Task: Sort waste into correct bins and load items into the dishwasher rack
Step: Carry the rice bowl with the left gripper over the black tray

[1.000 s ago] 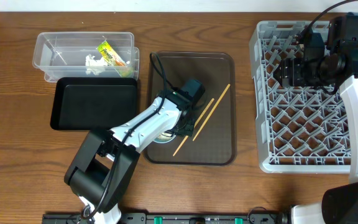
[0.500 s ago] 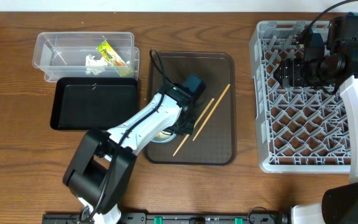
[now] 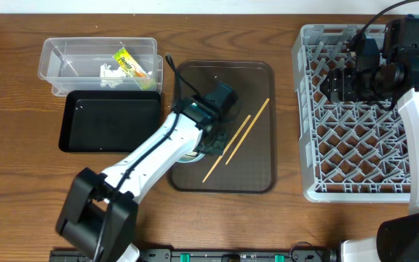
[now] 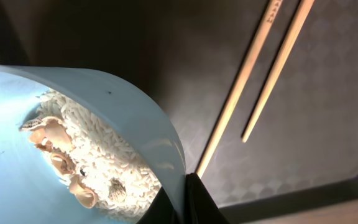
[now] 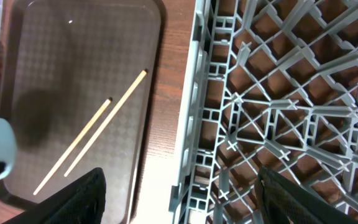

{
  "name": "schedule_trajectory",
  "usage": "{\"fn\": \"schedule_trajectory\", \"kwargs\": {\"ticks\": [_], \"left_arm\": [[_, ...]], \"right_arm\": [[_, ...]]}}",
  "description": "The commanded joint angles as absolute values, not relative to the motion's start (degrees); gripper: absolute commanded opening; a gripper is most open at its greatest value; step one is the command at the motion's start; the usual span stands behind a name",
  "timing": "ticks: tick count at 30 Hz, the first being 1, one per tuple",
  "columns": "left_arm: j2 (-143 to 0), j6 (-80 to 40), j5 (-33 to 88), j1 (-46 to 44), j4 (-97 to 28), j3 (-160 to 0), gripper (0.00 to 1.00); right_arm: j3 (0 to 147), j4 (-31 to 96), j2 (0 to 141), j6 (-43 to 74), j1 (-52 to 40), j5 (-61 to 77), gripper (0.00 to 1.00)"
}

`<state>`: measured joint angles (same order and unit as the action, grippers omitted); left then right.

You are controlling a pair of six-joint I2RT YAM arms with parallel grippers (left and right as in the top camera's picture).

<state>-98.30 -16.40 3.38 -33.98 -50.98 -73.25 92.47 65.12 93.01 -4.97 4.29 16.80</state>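
My left gripper (image 4: 182, 199) is shut on the rim of the small light-blue bowl (image 4: 104, 93), which holds white rice-like food bits (image 4: 98, 162) and brown scraps. In the overhead view this gripper (image 3: 204, 142) and the bowl (image 3: 188, 156) are over the brown serving tray (image 3: 257, 80). Two wooden chopsticks (image 3: 242, 135) lie on that tray. My right gripper (image 5: 194, 202) is open and empty above the left edge of the grey dishwasher rack (image 3: 355, 124). The clear tub (image 3: 64, 54) holds the yellow-green wrapper (image 3: 128, 62) and white paper scraps (image 3: 110, 75). The plate and cups are out of view.
The shallow black tray (image 3: 111, 120) lies in front of the clear tub, left of the brown tray. A strip of bare wooden table (image 3: 286, 109) separates the brown tray from the rack. The left arm's cable loops over the brown tray's far left corner.
My left wrist has risen slightly over the brown tray, with the bowl in its grip. The right arm and the chopsticks have not moved.
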Motion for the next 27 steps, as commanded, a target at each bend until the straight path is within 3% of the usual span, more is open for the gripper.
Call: {"fn": "schedule_trajectory", "kwargs": {"ticks": [1,7,13,27], "left_arm": [[-93.51,-14.96,3.25,-29.95,-51.83,-76.23,0.06],[-88.77,-9.32,12.01,-18.57,-51.57,-76.27,0.06],[-89.65,-3.9,28.08,-3.97,-51.51,-76.25,0.06],[-102.91,6.85,62.46,19.4,-51.62,-76.2,0.06]], "right_arm": [[92.14,65.21,93.38,-4.32,3.64,17.58,0.75],[92.14,65.3,93.38,-4.32,3.64,17.58,0.75],[92.14,65.63,93.38,-4.32,3.62,17.58,0.75],[92.14,66.37,93.38,-4.32,3.62,17.58,0.75]]}}
